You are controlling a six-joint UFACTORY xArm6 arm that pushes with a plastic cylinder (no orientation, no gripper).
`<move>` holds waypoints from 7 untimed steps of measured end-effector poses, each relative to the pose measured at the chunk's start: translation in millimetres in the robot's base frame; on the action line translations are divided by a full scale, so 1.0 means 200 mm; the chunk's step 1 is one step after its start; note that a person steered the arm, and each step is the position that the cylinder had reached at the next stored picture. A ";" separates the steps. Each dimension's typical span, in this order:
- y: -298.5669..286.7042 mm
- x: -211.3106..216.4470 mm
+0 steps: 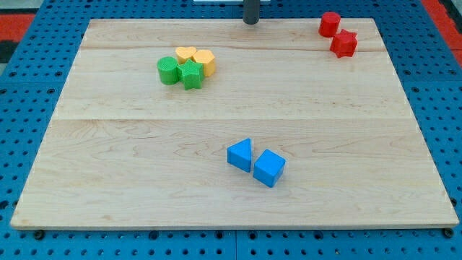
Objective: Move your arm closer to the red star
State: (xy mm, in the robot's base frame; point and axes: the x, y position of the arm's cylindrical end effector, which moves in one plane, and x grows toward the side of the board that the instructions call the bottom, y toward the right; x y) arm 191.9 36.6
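1 red star (344, 44), right of my tip (250, 22)

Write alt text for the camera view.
My tip sits at the wooden board's top edge, left of the red star and red cylinder. A green and yellow cluster lies upper left; two blue blocks sit near the bottom centre.

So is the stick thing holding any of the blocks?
No, nothing is held. My tip is only a bare rod at the board's top edge, touching no block; the red star sits off toward the view's right.
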 end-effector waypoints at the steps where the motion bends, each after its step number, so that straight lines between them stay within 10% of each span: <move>1: 0.10 0.00; 5: 0.16 0.54; 7: 0.80 0.72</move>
State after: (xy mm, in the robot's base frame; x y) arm 335.2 195.8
